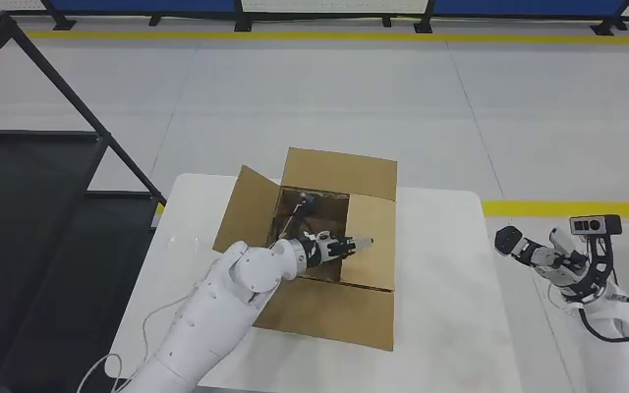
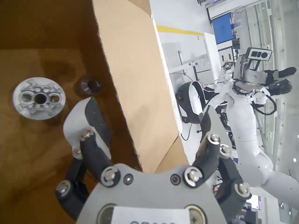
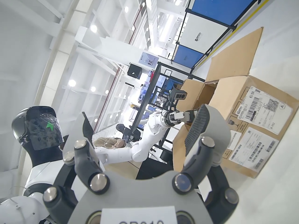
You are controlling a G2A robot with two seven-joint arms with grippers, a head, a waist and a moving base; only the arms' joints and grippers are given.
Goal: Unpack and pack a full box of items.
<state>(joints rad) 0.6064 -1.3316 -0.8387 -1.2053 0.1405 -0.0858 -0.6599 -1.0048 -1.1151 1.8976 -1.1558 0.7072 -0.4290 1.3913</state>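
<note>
Holds left gripper (image 2: 149, 104) inside the box (image 1: 324, 314), jaws wide and empty astride its flap (image 2: 130, 59), near a metal disc (image 2: 38, 97) and dark cylinder (image 2: 90, 85) on the bottom. Holds right gripper (image 3: 144, 115) beside the table (image 1: 442, 324), wide open, empty.

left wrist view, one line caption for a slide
The left gripper, fingers open, over the cardboard box; a round metal disc and a small dark cylinder lie on its floor.

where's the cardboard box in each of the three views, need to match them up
Top view: cardboard box in the middle of the picture, flaps open.
Left wrist view: the box seen from inside, brown floor and wall close up.
Right wrist view: the box from outside, its labelled side showing.
Shared landmark: the left hand, at the box's opening.
</note>
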